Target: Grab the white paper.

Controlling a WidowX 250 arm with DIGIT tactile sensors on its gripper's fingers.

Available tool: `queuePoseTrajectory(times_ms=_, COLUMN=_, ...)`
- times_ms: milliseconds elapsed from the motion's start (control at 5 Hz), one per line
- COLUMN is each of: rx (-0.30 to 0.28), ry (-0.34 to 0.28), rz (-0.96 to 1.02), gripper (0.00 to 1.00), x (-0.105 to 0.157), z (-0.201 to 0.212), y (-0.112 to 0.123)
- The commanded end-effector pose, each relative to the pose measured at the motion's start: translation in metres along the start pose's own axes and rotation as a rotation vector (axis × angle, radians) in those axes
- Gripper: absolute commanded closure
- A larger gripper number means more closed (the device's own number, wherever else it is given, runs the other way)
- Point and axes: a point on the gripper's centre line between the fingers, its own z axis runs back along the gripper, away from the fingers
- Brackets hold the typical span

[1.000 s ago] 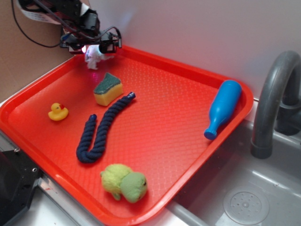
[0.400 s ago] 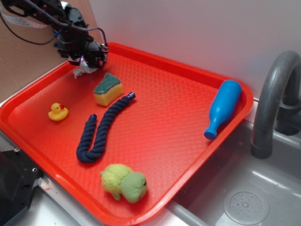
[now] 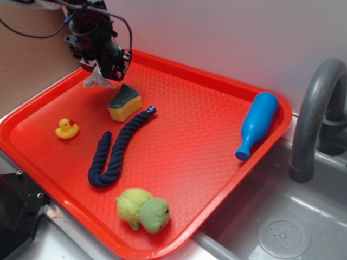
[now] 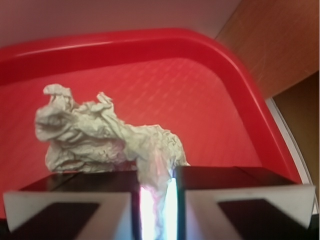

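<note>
Pale wall fills the upper part of the exterior view, with brown board at the upper left and a grey sink basin [image 3: 282,227] at the lower right, where a grey faucet [image 3: 314,119] curves up at the right edge. A red tray [image 3: 190,135] with a textured bottom takes up most of the frame.

At the upper left of the frame the black hand [image 3: 103,73] points down over the tray's far left corner, and the white paper [image 3: 97,81] hangs from its tip, a crumpled grey-white wad just above the tray floor. In the wrist view the paper [image 4: 100,135] is pinched: one wrinkled end runs down into the narrow slot between the two fingers [image 4: 240,200], which are pressed in on it, while the rest of the wad bulges out to the left in front of them. The tray's curved rim [image 4: 240,85] shows behind it.

Just beside the paper, toward the lower right, lies a yellow sponge [image 3: 124,103] with a green top. A dark blue rope [image 3: 116,149] bent into a U lies below the sponge, one end near it. A small yellow duck [image 3: 66,129] sits at the left of the tray, well apart from the rope. A green plush toy [image 3: 143,210] lies near the tray's bottom edge. A blue bottle [image 3: 256,124] lies against the tray's right rim, neck pointing down the frame.
</note>
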Motion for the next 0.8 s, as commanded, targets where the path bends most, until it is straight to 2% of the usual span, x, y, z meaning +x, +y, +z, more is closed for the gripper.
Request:
queuePoseTrajectory(times_ms=0, rx=-0.061, ry=0.019, rz=-0.083, gripper=1.00, x=0.015, z=0.091, y=-0.019)
queuePoseTrajectory(times_ms=400, rx=-0.189, ry=-0.001, rz=-0.035, gripper=1.00, x=0.014, z=0.145, y=0.001)
queuePoseTrajectory(times_ms=600, rx=-0.209, ry=-0.028, rz=-0.019, gripper=1.00, x=0.014, z=0.154, y=0.009)
